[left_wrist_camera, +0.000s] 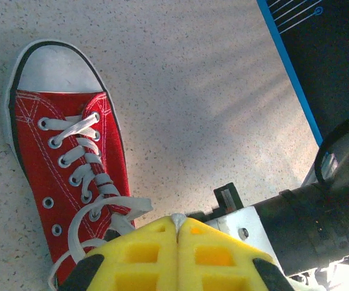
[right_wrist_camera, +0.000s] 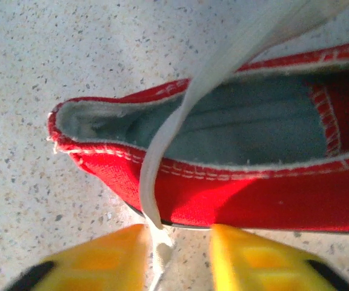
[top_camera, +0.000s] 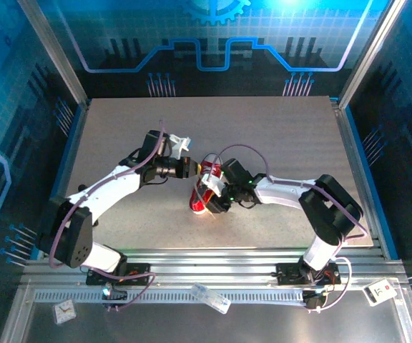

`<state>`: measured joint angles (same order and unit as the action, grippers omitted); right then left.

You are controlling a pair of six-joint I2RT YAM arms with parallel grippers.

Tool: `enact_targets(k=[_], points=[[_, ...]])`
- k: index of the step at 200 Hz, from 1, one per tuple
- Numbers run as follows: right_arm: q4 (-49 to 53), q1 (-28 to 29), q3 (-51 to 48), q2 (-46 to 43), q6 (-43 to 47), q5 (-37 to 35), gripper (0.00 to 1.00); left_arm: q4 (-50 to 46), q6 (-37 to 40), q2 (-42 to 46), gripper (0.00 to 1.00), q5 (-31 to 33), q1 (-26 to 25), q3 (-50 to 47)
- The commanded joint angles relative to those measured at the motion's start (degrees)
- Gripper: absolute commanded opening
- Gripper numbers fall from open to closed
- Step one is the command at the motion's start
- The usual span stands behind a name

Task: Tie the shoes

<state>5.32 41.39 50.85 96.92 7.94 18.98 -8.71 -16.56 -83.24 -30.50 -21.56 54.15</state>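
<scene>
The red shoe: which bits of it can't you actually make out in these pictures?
- Top view: the sneaker laces are too small to trace.
- Left wrist view: the heel is hidden behind the left end effector and cut off by the bottom edge.
- Right wrist view: the toe is cut off at the right edge. The lace exits the bottom edge between the right end effector fingers, so the grip is unclear.

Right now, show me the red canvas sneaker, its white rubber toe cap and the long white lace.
red canvas sneaker (left_wrist_camera: 32, 151), left wrist view, red side panel.
white rubber toe cap (left_wrist_camera: 53, 70), left wrist view, middle.
long white lace (right_wrist_camera: 169, 130), right wrist view, stretch over the opening.
</scene>
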Motion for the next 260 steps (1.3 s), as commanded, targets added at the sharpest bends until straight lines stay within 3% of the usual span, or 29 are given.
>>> enact_targets(k=[1,16,88,134,170,239,251,260], points=[[-2.9,0.6,-2.4,-1.0,-1.9,-3.0,0.09,0.2,-0.5,-0.5,0.00,-1.7,0.5,0.7],[-3.9,0.1,-4.2,-3.3,-1.9,-3.6,0.00,-0.2,-0.1,-0.3,0.00,-1.6,0.5,0.7],[-5.2,-2.0,-8.7,-10.8,-1.2,-2.4,0.00,0.2,-0.2,-0.1,0.00,-1.6,0.6,0.2],[-5.3,-0.1,-6.3,-6.9,2.0,-1.2,0.46,0.8,-0.8,-0.4,0.00,-2.1,0.6,0.3],[-4.0,1.6,-2.7,-3.2,4.5,-2.0,0.57,0.8,-1.1,-0.3,0.00,-2.2,0.6,0.3],[-4.9,3.4,1.2,1.9,4.5,-3.8,0.55,1.2,-1.4,-0.9,0.00,-2.5,0.6,0.5],[-5.6,3.6,0.8,1.7,3.9,-4.2,0.49,1.2,-1.5,-1.0,0.00,-2.5,0.6,0.4],[-6.9,3.6,0.0,1.0,3.3,-4.1,0.39,1.1,-1.5,-0.8,0.00,-2.5,0.6,0.3]])
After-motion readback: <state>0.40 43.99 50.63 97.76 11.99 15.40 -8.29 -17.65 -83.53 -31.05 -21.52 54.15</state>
